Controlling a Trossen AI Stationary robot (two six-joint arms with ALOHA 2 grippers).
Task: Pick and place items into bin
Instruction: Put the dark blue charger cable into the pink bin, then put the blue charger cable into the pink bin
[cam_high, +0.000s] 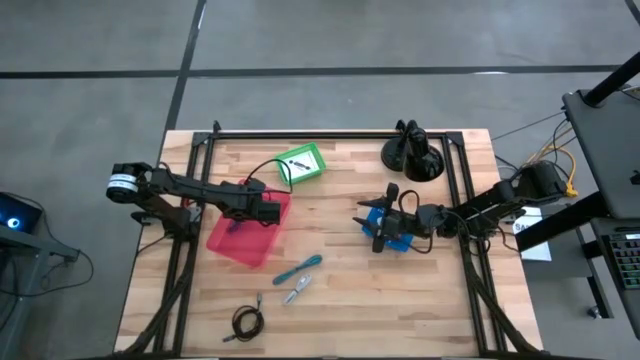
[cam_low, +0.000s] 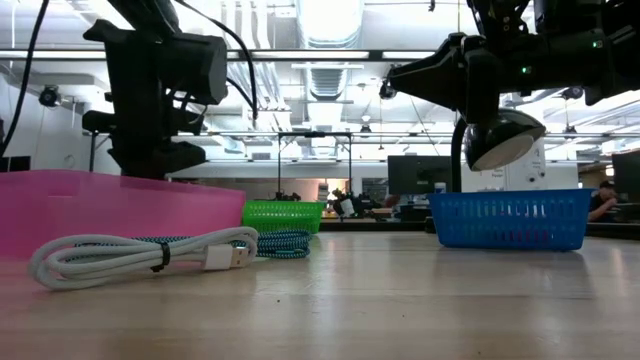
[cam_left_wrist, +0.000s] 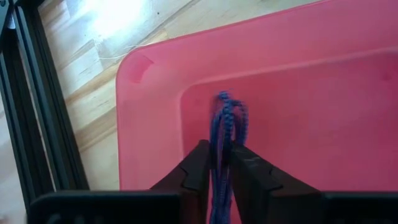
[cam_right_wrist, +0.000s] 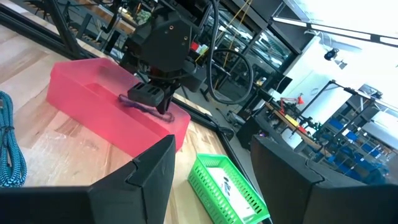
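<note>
Left gripper (cam_left_wrist: 222, 180) over pink bin (cam_left_wrist: 149, 124), fingers pinching blue braided cord (cam_left_wrist: 227, 124) dangling between them. Right gripper (cam_right_wrist: 211, 180) spread, empty, waiting above blue basket (cam_high: 385, 235). Risk: cord snags on fingers at release, drags out.

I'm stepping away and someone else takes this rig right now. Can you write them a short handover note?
Left gripper: over the pink bin, fingers closed on a blue-purple cord that hangs into it, not released.
Right gripper: open, empty, waiting above the blue basket.
Done: nothing visible lying in the bin so far.
Left on the table: teal cable, white cable, black coiled cable. The green basket holds a small item.
</note>
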